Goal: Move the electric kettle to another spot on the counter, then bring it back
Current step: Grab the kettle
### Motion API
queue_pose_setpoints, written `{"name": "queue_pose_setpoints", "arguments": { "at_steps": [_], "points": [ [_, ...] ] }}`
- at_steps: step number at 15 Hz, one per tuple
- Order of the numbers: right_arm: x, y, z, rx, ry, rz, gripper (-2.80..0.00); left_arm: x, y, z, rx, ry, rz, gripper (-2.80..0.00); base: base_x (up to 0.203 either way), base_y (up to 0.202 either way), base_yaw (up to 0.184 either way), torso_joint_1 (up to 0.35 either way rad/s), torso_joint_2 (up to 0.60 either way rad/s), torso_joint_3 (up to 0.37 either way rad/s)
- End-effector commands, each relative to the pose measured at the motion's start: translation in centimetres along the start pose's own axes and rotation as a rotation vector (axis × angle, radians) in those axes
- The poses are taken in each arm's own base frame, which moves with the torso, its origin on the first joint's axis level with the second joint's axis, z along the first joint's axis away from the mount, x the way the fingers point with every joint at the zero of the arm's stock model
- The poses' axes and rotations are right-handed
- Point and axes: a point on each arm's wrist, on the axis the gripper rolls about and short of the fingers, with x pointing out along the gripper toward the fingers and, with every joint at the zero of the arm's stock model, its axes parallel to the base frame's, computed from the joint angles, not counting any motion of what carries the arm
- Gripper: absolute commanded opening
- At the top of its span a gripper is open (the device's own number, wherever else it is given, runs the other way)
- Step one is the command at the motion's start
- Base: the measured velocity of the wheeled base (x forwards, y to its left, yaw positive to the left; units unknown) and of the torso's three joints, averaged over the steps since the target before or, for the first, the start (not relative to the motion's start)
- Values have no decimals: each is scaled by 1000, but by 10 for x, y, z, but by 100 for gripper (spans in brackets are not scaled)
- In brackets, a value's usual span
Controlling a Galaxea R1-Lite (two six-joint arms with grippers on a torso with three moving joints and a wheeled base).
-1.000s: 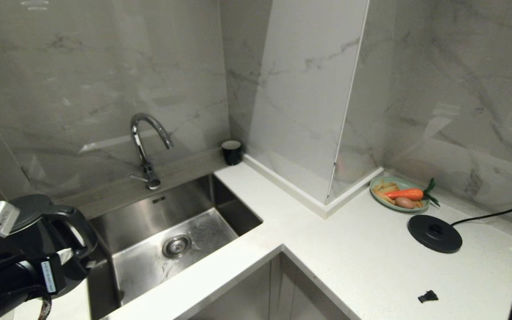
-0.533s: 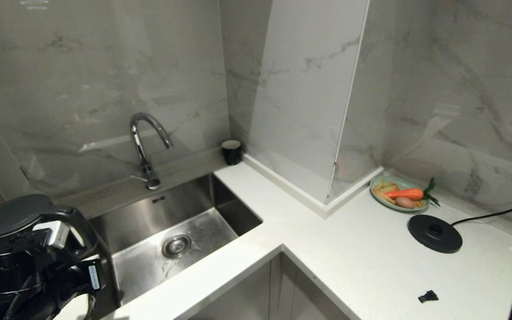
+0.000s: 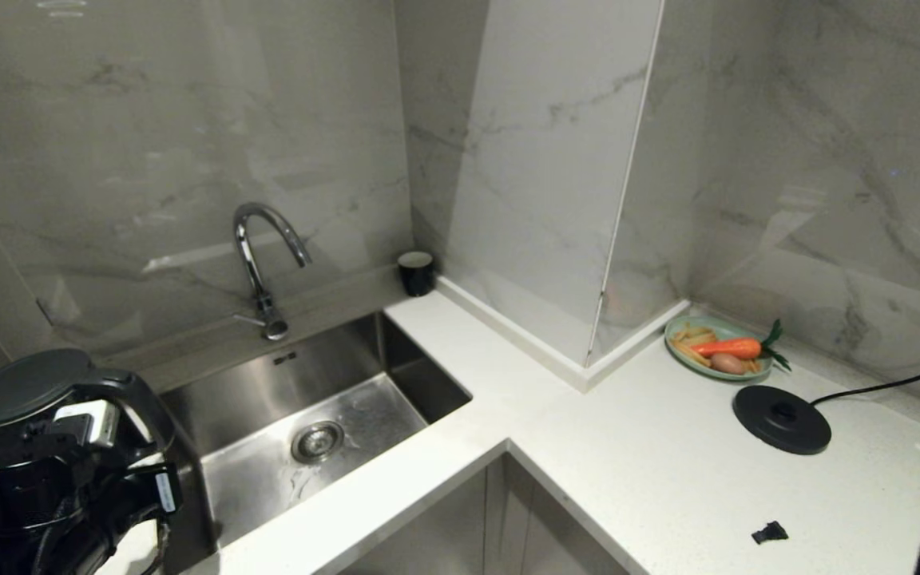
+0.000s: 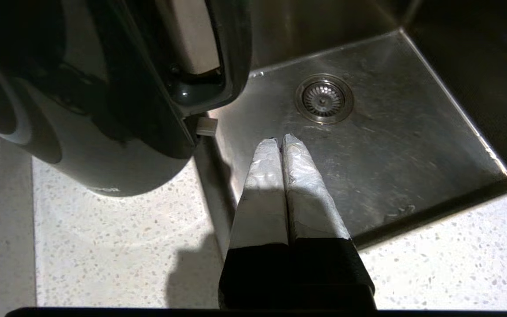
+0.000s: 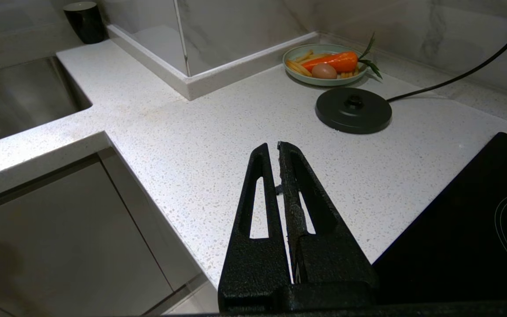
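The kettle (image 3: 21, 399) stands upright at the lower left of the head view, on the strip of counter (image 3: 636, 447) left of the sink (image 3: 324, 415), its loop handle turned toward the basin. The left arm rises in front of it at the bottom left corner of that frame. In the left wrist view the left gripper (image 4: 281, 141) has its two taped fingers (image 4: 262, 185) pressed together, closed on nothing, the tips over the sink's near edge and just clear of the kettle (image 4: 82, 132), whose handle fills the upper left of that frame. The drain (image 4: 324, 97) sits beyond the tips.

The right gripper (image 5: 275, 149) is seen only in its own wrist view, fingers closed and empty, hanging over the counter (image 5: 200, 145) near the hob (image 5: 464, 220). The base (image 3: 781, 419) with its cord lies at the right of the head view, bare, just in front of the plate (image 3: 759, 372) of a carrot (image 3: 727, 348) and other food. A cup (image 3: 417, 273) stands in the corner behind the sink
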Motion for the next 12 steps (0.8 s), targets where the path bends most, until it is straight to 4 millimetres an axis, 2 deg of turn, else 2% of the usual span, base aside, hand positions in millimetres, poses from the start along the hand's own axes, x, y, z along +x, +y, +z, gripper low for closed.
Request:
{"name": "queue_pose_setpoints", "arguments": {
  "at_steps": [1, 2, 8, 12],
  "points": [
    [0, 0, 0, 0, 0, 0, -280, -1, 4, 4, -11, -23, 17, -280, 0, 0, 0, 0, 0, 0],
    [0, 0, 0, 0, 0, 0, -280, 0, 4, 2, 0, -15, 19, 0, 0, 0, 0, 0, 0, 0],
    [0, 0, 0, 0, 0, 0, -280, 22, 1, 5, -3, -30, 16, 0, 0, 0, 0, 0, 0, 0],
    [0, 0, 0, 0, 1, 0, -280, 9, 3, 3, 0, -13, -8, 0, 0, 0, 0, 0, 0, 0]
  ]
}}
